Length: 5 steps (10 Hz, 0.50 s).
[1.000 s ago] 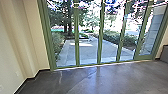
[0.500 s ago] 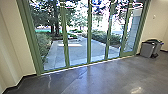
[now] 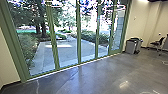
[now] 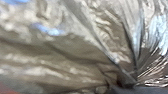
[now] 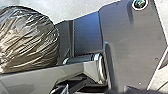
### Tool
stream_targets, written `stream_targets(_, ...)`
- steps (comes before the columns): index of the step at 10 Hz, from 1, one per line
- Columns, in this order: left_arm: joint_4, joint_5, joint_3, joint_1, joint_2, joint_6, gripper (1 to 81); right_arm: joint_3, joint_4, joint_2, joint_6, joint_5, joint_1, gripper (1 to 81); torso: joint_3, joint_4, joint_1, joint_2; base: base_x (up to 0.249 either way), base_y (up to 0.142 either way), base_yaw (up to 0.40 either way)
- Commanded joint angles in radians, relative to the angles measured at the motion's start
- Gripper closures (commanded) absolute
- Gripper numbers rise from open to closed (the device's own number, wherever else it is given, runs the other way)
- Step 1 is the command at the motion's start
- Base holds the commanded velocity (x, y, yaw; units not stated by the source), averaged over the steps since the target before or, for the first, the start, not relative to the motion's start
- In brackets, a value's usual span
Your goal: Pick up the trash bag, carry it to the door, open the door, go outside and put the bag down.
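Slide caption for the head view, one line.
Green-framed glass doors onto a paved path, grey bins to their right.

Room to pass lies over the floor (image 3: 100, 75) — right up to the green-framed glass doors (image 3: 79, 37), which bar the paved path (image 3: 68, 53). Grey bins (image 3: 131, 47) (and a chair (image 3: 158, 43) beyond) obstruct the right side.

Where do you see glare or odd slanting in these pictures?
Head view: daylight bleaches patches outdoors, pale reflections streak the floor, and the green window posts spread toward the top, probably from the wide-angle, downward-tilted camera; left wrist view: bluish glints on the trash bag; right wrist view: highlights along its creases.
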Motion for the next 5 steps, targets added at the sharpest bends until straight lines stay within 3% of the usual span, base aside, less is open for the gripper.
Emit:
stream_targets(1,0.008,0.061,0.002,-0.051,-0.003,0.007,81.1,0.008,-0.012,0.007,-0.003,-0.051,0.043,1.0,0.000,0.000,0.000,0.000,0.000,0.000,-0.305)
stream_targets(5,0.008,0.061,0.002,-0.049,-0.003,0.007,81.1,0.008,-0.012,0.007,-0.003,-0.051,0.043,1.0,0.000,0.000,0.000,0.000,0.000,0.000,-0.303)
